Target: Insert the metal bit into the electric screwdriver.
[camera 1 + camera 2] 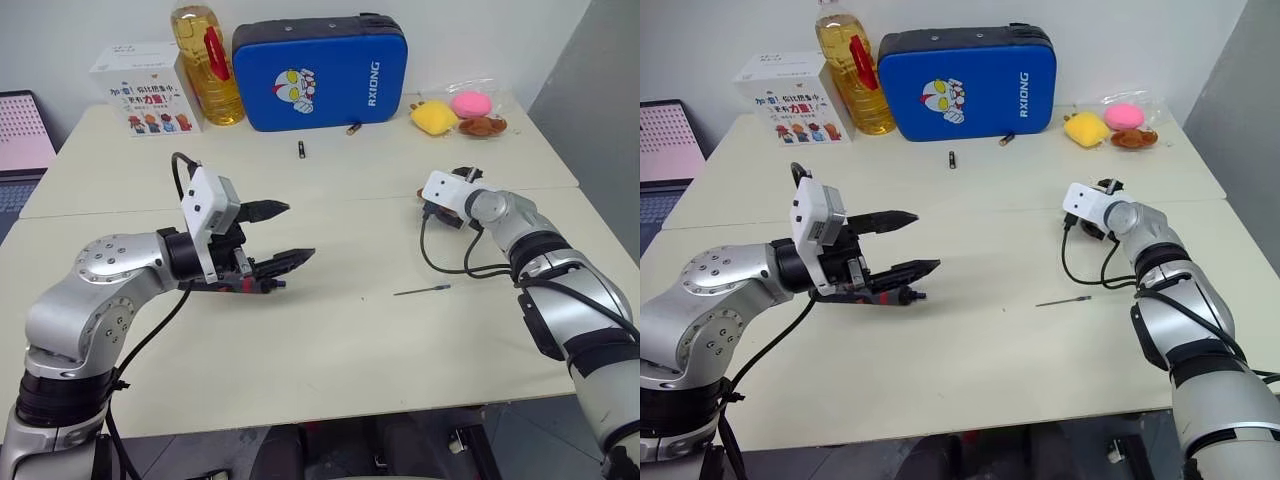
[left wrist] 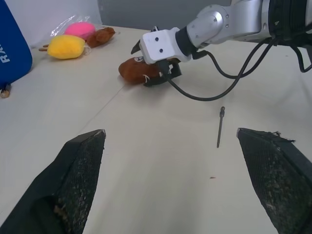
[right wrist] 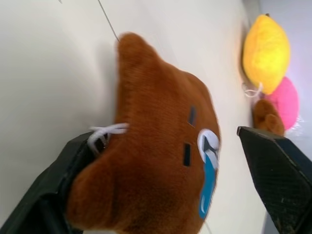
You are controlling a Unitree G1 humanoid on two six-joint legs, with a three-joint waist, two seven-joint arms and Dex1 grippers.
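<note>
the bit (image 1: pixel 422 291) lies flat on the worktop (image 1: pixel 330 360), right of centre in the head view, bare and touched by nothing. the screwdriver (image 1: pixel 240 284) sits left of centre, lying under the left end effector (image 1: pixel 282 233); only its red part and dark tip show below the lower finger, and whether that finger touches it cannot be told. bit and screwdriver are well apart.

the left end effector has its fingers spread wide, pointing toward the right of the frame with nothing between them; in its wrist view the bit lies between the two fingers, farther out on the worktop.

the right end effector (image 2: pixel 153 61) is at the right of the head view, above the bit and apart from it. its fingers stand apart around a brown plush toy (image 3: pixel 161 165), which lies on the worktop; one finger (image 3: pixel 68 185) is against the toy's side, the other clear of it.

along the top edge of the frame stand a white box (image 1: pixel 145 90), an oil bottle (image 1: pixel 207 62) and a blue case (image 1: pixel 320 72). at upper right lie yellow (image 1: pixel 433 118), pink (image 1: pixel 470 103) and brown (image 1: pixel 482 126) plush toys. two small pieces (image 1: pixel 300 149) lie below the case.
</note>
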